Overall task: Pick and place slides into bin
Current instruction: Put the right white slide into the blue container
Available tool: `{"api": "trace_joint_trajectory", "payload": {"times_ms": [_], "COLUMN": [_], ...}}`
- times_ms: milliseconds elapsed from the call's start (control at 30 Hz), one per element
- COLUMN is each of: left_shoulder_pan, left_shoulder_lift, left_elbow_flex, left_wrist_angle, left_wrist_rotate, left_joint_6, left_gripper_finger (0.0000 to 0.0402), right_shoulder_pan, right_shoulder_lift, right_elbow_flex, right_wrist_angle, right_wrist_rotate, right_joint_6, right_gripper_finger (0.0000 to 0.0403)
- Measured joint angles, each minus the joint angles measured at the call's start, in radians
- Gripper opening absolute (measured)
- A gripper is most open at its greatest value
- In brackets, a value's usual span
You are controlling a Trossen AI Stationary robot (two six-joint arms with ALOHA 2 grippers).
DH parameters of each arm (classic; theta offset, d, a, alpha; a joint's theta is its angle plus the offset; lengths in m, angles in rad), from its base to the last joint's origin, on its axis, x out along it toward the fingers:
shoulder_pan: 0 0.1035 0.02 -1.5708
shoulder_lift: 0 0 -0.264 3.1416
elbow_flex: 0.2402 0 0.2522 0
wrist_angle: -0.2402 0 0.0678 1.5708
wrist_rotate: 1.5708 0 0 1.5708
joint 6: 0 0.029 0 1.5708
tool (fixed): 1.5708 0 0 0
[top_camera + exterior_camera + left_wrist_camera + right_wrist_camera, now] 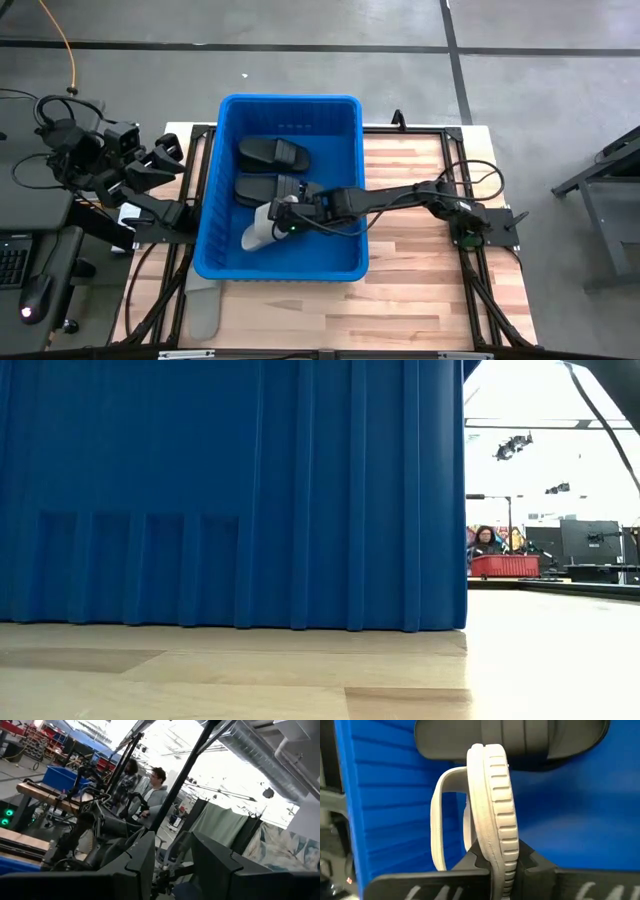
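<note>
Right claw (502, 865), inside the bin (215, 180): its two fingers are pressed against the edge of a light grey slide (492, 805), which stands on edge between them with the ribbed sole rim facing you and the band strap bowing off to one side; in the high view this same slide (258, 232) hangs over the near part of the bin floor, the right arm reaching in across the rim from the tabletop (430, 290). Just beyond it lie two black slides (272, 153), side by side on the bin floor (one shows dark directly behind the grey sole in the right wrist view). Outward again: another light grey slide (204, 305) lies on the tabletop outside the bin, beside its near left corner. The left claw (172, 865) is parked off the tabletop's left edge, lifted toward the room, fingers apart and holding nothing.

To finish this step well, you would lower the grey slide until it nears the blue floor before letting go; keep it clear of the black pair so it drops flat rather than propped on them; part the fingers fully, then lift straight up so the strap does not snag.
</note>
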Motion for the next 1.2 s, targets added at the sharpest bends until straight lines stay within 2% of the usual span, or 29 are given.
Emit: {"api": "trace_joint_trajectory", "payload": {"times_ms": [167, 300, 467, 967, 1200], "left_shoulder_pan": [0.000, 0.000, 0.000, 0.000, 0.000], "left_shoulder_lift": [0.000, 0.000, 0.000, 0.000, 0.000], "left_elbow_flex": [0.000, 0.000, 0.000, 0.000, 0.000], "left_wrist_angle": [0.000, 0.000, 0.000, 0.001, 0.013], "left_wrist_rotate": [0.000, 0.000, 0.000, 0.037, 0.046], "left_joint_6": [0.010, 0.046, 0.050, 0.049, 0.049], "left_gripper_finger": [0.0117, 0.0117, 0.0117, 0.0118, 0.0118], "right_shoulder_pan": [-0.003, -0.007, -0.007, -0.009, -0.031], "right_shoulder_lift": [0.020, 0.035, 0.064, 0.121, 0.121], "right_elbow_flex": [0.000, 0.000, 0.000, 0.000, 0.000], "right_wrist_angle": [0.005, 0.003, 0.012, -0.034, -0.092], "right_wrist_rotate": [0.011, -0.037, -0.048, -0.219, -0.305], "right_joint_6": [0.062, 0.076, 0.100, 0.063, 0.018], "right_gripper_finger": [0.0000, 0.0000, 0.0000, 0.0003, 0.0040]}}
